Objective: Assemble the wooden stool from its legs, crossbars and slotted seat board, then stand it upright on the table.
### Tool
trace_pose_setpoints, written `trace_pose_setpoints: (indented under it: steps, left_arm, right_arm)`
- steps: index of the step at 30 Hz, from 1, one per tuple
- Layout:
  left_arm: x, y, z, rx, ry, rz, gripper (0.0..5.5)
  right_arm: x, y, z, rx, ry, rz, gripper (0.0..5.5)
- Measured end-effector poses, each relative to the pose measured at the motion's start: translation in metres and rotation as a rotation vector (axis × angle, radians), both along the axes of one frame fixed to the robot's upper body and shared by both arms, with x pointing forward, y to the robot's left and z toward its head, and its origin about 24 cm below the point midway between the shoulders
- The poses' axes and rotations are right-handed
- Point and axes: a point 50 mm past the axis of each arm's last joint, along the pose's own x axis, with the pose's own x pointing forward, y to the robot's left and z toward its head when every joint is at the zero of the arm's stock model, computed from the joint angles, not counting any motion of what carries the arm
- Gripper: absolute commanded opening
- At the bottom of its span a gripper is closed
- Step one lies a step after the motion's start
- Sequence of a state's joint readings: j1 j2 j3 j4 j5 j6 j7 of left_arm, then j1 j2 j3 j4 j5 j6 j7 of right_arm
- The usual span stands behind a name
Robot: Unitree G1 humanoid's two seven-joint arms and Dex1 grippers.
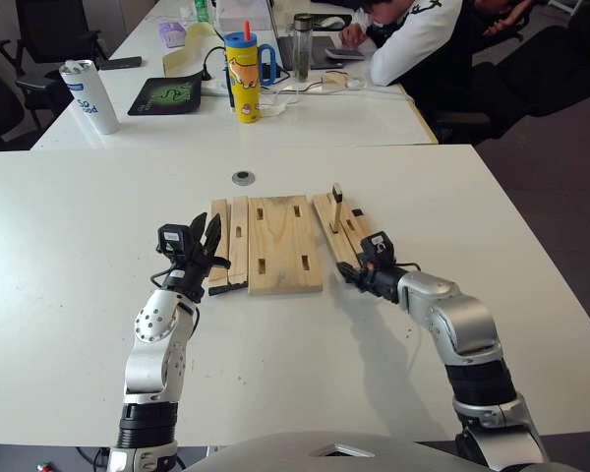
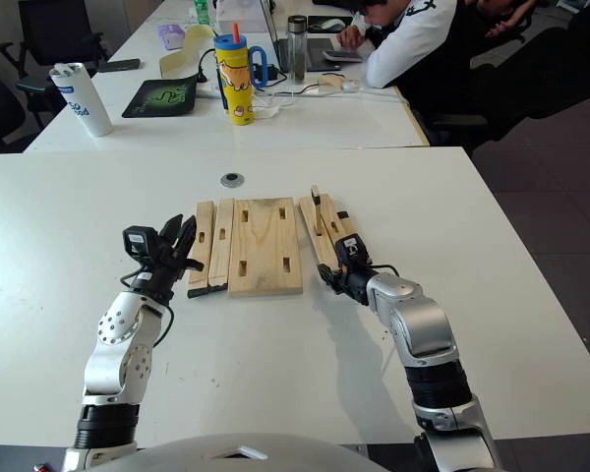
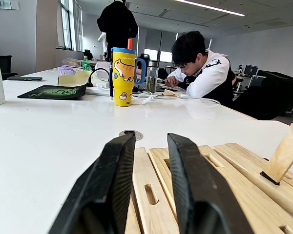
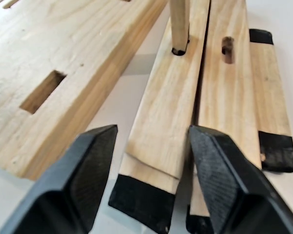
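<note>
The slotted seat board [image 1: 285, 244] lies flat in the middle of the white table [image 1: 79, 246]. Two wooden legs [image 1: 228, 244] with black-taped ends lie along its left side. More legs [image 1: 342, 228] lie on its right, and a short crossbar peg [image 1: 336, 205] stands upright in one of them. My left gripper [image 1: 207, 232] hovers open over the near ends of the left legs [image 3: 149, 190], nothing between its fingers [image 3: 112, 190]. My right gripper [image 1: 358, 271] is open and straddles the black-tipped near end of a right leg [image 4: 161, 122], one finger [image 4: 83, 175] on each side.
A round metal grommet [image 1: 242, 178] sits in the table behind the boards. The table beyond holds a yellow cup [image 1: 241, 77], a white tumbler [image 1: 88, 96] and a dark mat [image 1: 167, 94]. Bare tabletop stretches left, right and in front of the parts.
</note>
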State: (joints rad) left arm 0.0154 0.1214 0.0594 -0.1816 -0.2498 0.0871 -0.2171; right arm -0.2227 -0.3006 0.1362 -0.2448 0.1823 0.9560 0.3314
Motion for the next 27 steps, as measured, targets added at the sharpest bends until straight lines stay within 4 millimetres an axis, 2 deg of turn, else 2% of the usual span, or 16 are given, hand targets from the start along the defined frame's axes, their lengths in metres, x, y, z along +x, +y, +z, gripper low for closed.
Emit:
trace_pose_setpoints:
  steps: [9, 16, 22, 27]
  left_arm:
    - [0.0, -0.001, 0.0, 0.0, -0.001, -0.003, 1.24]
    - [0.0, -0.002, 0.0, 0.0, 0.0, -0.009, 1.24]
    - [0.0, -0.003, 0.0, 0.001, 0.0, -0.013, 1.24]
    - [0.001, -0.003, 0.002, 0.003, -0.006, -0.016, 1.24]
  right_arm:
    - [0.01, 0.0, -0.01, -0.081, 0.027, -0.037, 2.73]
    - [0.02, 0.006, -0.016, -0.068, 0.023, -0.071, 2.73]
    - [0.026, 0.01, -0.018, -0.07, -0.002, -0.095, 2.07]
    - [0.028, 0.011, -0.019, -0.027, -0.003, -0.113, 2.07]
